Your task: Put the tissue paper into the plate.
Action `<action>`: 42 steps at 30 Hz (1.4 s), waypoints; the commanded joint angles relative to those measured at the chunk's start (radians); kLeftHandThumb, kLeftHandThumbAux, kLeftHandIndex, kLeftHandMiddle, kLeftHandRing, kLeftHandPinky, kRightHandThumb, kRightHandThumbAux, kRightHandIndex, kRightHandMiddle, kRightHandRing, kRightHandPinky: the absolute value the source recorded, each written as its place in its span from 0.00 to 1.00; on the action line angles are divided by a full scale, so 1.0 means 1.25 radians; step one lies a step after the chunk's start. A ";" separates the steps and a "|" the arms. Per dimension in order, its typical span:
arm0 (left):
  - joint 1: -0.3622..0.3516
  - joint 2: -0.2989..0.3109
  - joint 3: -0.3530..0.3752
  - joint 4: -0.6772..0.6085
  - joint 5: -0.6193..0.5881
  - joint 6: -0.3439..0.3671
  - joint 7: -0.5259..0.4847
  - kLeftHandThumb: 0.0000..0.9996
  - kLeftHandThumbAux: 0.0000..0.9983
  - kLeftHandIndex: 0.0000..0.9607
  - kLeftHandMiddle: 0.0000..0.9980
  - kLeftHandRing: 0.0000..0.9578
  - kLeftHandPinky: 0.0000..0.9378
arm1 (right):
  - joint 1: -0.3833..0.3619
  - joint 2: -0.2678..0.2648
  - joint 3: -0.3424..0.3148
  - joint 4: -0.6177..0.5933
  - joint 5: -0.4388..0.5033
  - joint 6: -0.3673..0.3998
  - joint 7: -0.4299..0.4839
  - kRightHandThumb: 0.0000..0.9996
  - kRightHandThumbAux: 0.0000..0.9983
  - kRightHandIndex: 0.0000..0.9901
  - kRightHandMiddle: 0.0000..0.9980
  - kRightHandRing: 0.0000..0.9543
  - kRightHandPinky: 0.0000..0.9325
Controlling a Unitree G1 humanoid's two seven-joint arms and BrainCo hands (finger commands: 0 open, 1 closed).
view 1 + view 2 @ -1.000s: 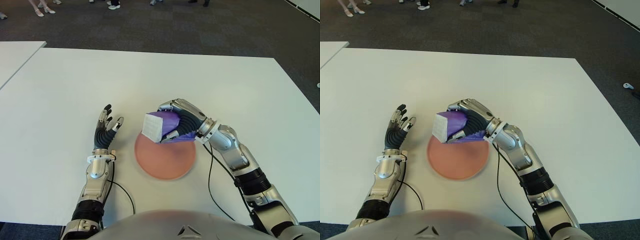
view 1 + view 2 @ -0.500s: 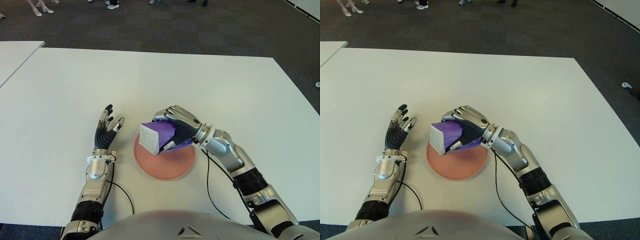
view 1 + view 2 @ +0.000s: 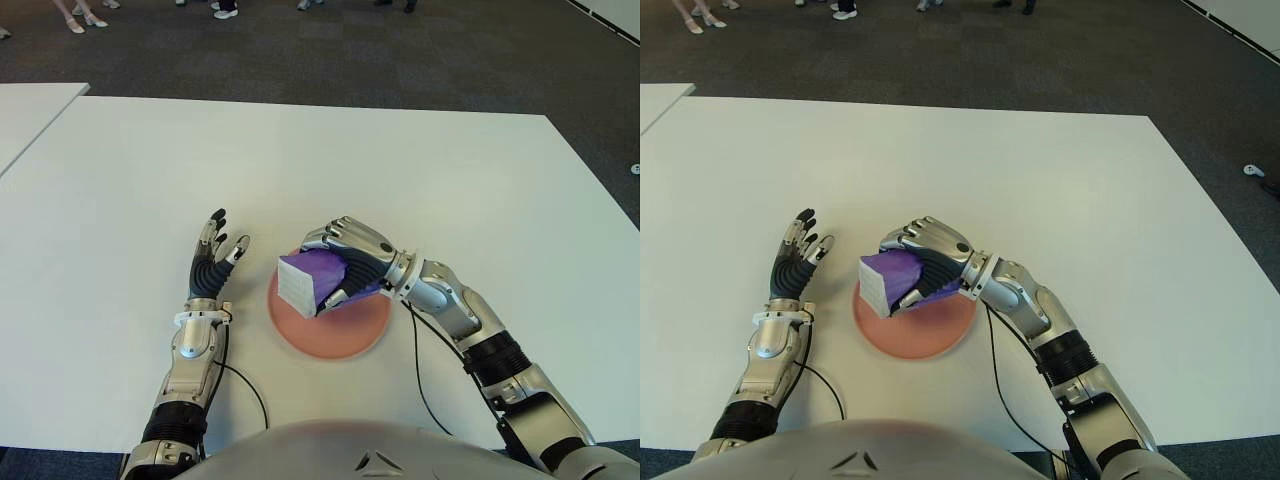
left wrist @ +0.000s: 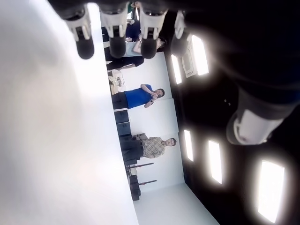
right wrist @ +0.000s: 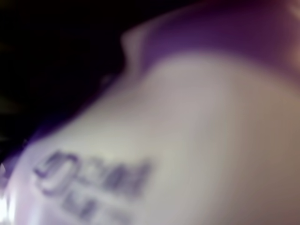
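The right robot hand (image 3: 345,262) is clenched around the tissue pack (image 3: 312,277), a purple-wrapped block whose white end faces the robot's left. Its fingers (image 3: 335,232) curl over the top of the pack and the thumb presses in from below. The pack is over the far part of the pink plate (image 3: 335,335), low against it, though whether it touches the plate's surface cannot be told. The plate lies on the white worktop (image 3: 400,170), near the robot's body and between the two arms. The right wrist view is filled by the pack's purple and white wrapper (image 5: 187,122) with blurred printing, pressed close to the camera. The left robot hand (image 3: 210,262) shows just to the left of the plate, holding nothing, its fingers loosely spread and pointing away from the robot. Beyond the worktop's far edge is dark carpet (image 3: 400,50), where the feet of several people (image 3: 228,8) stand.
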 commanded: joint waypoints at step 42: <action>0.033 0.006 -0.004 0.051 0.001 -0.041 -0.028 0.00 0.50 0.00 0.00 0.00 0.00 | -0.010 -0.060 0.025 -0.053 -0.239 0.021 -0.066 0.36 0.54 0.21 0.25 0.24 0.21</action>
